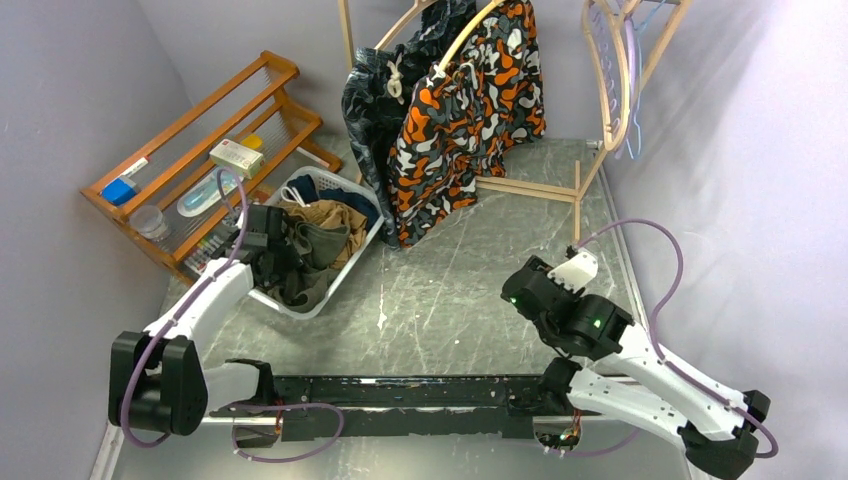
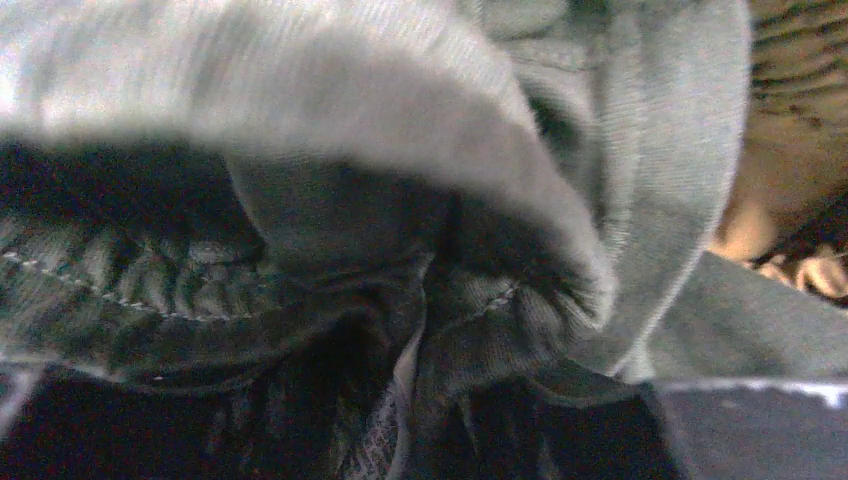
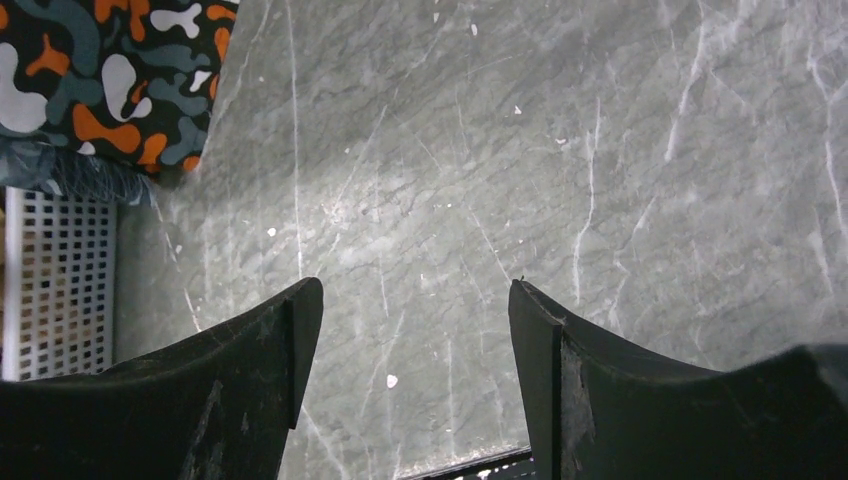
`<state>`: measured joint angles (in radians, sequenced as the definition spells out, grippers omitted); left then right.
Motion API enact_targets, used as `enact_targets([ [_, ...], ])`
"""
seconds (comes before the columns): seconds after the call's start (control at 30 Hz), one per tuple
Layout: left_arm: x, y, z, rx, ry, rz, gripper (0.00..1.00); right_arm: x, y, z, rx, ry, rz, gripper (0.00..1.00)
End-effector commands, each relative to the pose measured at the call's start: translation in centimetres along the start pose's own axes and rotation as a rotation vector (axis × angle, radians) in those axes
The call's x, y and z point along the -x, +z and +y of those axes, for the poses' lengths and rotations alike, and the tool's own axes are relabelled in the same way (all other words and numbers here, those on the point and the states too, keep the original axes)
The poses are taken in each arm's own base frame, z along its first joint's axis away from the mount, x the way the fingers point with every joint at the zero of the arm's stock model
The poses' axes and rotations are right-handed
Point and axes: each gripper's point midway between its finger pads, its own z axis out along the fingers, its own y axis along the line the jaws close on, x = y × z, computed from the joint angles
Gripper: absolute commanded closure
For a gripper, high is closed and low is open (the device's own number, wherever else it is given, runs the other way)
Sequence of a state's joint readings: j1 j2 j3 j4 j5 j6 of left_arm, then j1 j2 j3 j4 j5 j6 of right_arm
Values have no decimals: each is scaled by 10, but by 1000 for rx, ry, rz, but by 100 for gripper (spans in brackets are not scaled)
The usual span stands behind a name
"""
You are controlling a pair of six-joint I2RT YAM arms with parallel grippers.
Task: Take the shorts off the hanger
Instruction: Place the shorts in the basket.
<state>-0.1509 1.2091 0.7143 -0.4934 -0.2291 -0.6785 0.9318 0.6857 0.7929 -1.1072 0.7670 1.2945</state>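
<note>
Olive-grey shorts (image 2: 420, 160) fill the left wrist lens, with folds and a waistband seam right up against it. That's because the left claw (image 1: 283, 243) is nose-down in the white basket (image 1: 335, 298) at the left of the tabletop (image 1: 450, 300). Its fingers show only dimly along the bottom of that view and the top view buries them in cloth, but it's letting go. My read: the basket is the dump spot and this pair is being delivered.

Tan shorts (image 1: 330, 215) lie in the basket, touching the olive pair. There is dark navy cloth at the far rim.

Right claw (image 3: 412, 300): jaws wide apart, nothing between them, only bare tabletop below. It sits low, right of centre, close to the rack (image 1: 580, 190). Likely parked clear of the left arm's path.

Still to do: camouflage shorts (image 1: 465, 110) and leaf-print shorts (image 1: 372, 100), side by side and touching on the rack at the far edge. The camo pair is on a pale wood hanger (image 1: 468, 40), and its hem hangs low just beside the basket's far corner.

Risk: the fabric is soft, so a one-arm pull may drag the hanger along. The free right arm could steady it.
</note>
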Motion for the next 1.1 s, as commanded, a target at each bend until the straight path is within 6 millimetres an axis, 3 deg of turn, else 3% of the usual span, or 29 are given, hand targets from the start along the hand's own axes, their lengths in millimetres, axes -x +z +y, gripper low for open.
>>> enact_targets([
  [0.0, 6, -25, -14, -67, -28, 19, 41, 9, -5, 13, 29, -43, -11, 28],
  [0.1, 36, -56, -13, -73, -25, -84, 27, 11, -8, 17, 48, -62, -8, 26],
  [0.23, 62, -92, -11, -83, -34, -185, 20, 14, -13, 25, 113, -80, -3, 20],
  [0.3, 68, -103, -9, -92, -38, -214, 18, 18, -20, 37, 186, -82, 0, 8],
  [0.4, 71, -117, -7, -109, -42, -240, 17, 32, -35, 56, 322, -52, -34, 0],
  [0.5, 76, -130, -11, -153, -28, -270, 17, 50, -58, 77, 523, -27, -101, 0],
  [0.63, 82, -148, -26, -268, 32, -307, 15, 76, -85, 88, 692, 37, -198, 0],
  [0.73, 83, -154, -32, -313, 58, -326, 12, 86, -91, 99, 685, -42, -216, 0],
  [0.83, 84, -155, -32, -325, 69, -351, 8, 87, -85, 118, 614, -191, -188, 1],
  [1.0, 81, -155, -29, -342, 92, -376, 0, 92, -74, 170, 532, -384, -140, 0],
  [1.07, 76, -150, -26, -334, 95, -367, 0, 104, -71, 192, 496, -394, -160, 0],
])
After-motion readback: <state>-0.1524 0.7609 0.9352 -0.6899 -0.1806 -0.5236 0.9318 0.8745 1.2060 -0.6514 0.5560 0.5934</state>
